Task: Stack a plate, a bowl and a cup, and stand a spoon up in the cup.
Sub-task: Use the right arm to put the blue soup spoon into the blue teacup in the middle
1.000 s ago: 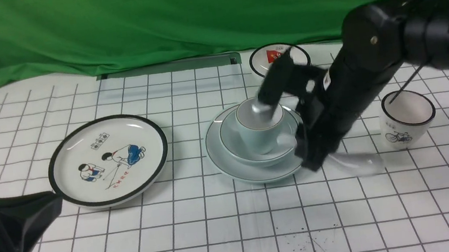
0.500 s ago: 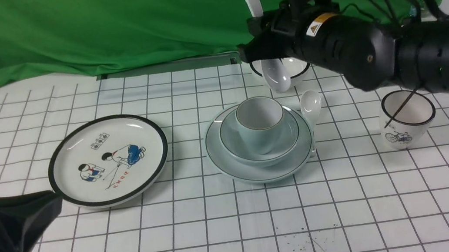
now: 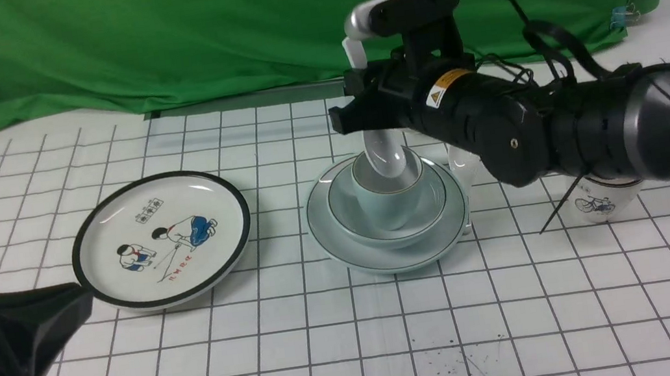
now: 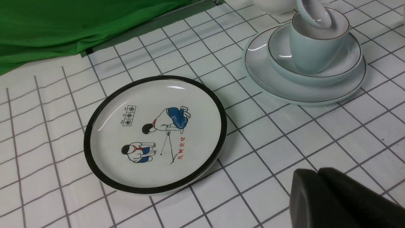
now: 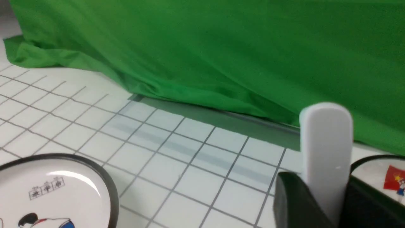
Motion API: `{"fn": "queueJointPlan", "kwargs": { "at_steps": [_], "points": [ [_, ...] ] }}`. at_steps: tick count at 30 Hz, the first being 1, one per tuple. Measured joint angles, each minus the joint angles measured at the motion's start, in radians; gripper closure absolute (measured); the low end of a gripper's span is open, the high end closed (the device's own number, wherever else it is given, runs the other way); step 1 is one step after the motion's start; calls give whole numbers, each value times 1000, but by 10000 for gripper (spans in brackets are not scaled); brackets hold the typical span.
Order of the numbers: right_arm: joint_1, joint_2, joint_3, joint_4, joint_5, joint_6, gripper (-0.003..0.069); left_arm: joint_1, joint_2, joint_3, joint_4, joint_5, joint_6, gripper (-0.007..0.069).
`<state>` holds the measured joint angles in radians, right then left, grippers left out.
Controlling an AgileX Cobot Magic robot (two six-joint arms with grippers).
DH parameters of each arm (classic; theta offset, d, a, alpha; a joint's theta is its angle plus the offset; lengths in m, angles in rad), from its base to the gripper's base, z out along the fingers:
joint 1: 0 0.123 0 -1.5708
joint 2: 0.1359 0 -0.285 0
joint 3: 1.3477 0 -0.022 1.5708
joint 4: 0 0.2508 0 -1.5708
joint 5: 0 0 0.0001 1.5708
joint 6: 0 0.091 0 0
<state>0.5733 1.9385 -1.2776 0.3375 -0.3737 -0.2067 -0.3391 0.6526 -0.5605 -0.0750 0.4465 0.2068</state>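
Now the right gripper (image 3: 361,94) pinches the white soup spoon (image 3: 385,151), scoop down. Right under it sits the pale blue cup (image 3: 391,203), inside the bowl (image 3: 347,206) on the blue-green plate (image 3: 332,241).

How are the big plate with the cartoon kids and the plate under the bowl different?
The cartoon plate has a thick black rim, while the plate under the bowl has only a thin dark line. The cartoon plate is white with pictures; the other is pale blue-green and plain. Nothing sits on the cartoon plate, but the other carries the bowl and cup. Both are round and shiny.
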Motion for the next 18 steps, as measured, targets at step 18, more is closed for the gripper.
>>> {"fn": "queueJointPlan", "kwargs": {
  "at_steps": [18],
  "points": [
    [3, -211, 1, -3, 383, -143, 477, 0, 0, 0, 0, -4, 0, 655]
  ]
}}
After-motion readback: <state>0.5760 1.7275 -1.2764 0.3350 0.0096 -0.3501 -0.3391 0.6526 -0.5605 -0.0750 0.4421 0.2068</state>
